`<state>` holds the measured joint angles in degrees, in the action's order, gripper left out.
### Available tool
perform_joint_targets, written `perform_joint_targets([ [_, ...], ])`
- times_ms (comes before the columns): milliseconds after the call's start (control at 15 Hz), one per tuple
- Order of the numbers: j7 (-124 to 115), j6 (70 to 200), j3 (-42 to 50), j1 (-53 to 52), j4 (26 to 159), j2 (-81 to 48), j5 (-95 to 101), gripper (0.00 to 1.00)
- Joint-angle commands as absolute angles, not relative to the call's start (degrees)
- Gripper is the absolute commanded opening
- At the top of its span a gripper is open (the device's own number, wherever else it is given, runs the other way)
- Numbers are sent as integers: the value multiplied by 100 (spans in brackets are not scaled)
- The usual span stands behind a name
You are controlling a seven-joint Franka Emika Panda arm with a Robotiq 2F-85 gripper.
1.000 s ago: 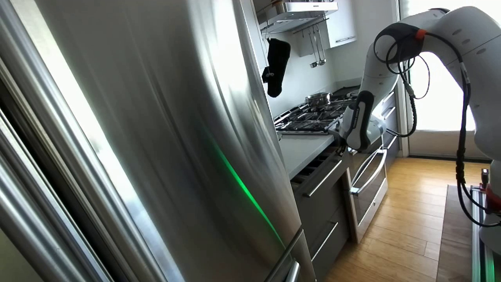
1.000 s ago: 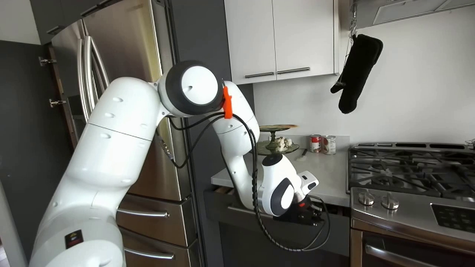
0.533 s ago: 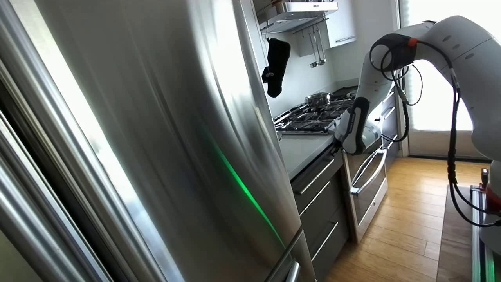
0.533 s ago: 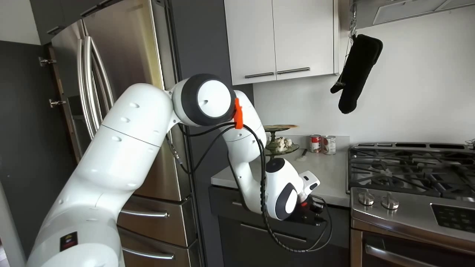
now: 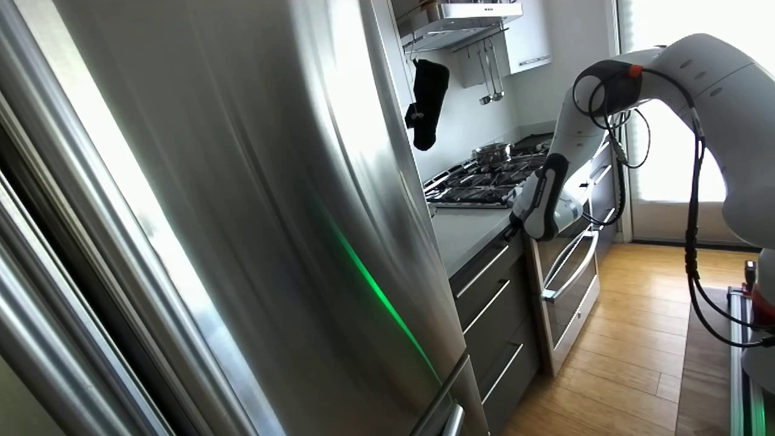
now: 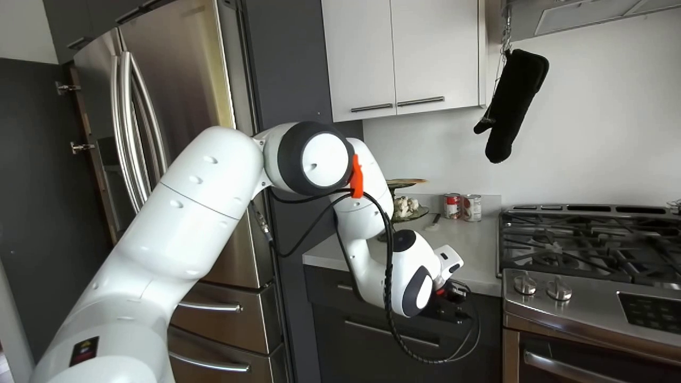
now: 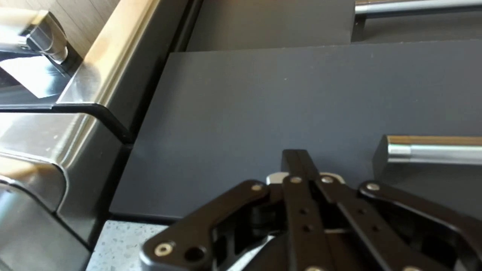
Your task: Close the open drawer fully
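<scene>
Left half in exterior view: fridge door (image 5: 242,206), unmoved. Right of centre: drawer (image 5: 484,269), slid inward within last second, now near flush with lower fronts (image 5: 499,321); its inside, showing one second ago, out of sight. At its upper right end: jaws, tips pressed together, holding nothing; over drawer front low in wrist view, contact hard to tell. Upper right: arm (image 5: 702,85), sunk lower, reaching further in. Task judged nearly done; last small push perhaps needed.
</scene>
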<state>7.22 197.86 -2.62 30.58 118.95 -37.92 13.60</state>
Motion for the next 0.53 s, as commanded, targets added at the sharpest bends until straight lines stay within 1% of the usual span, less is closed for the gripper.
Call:
perform_joint_targets([
  [0,693,19832,-655,3453,11555,-4135,1572,0],
  [267,745,20156,-1085,3882,11359,-4439,1817,0],
  [467,736,20136,-1141,3986,11271,-4603,1891,0],
])
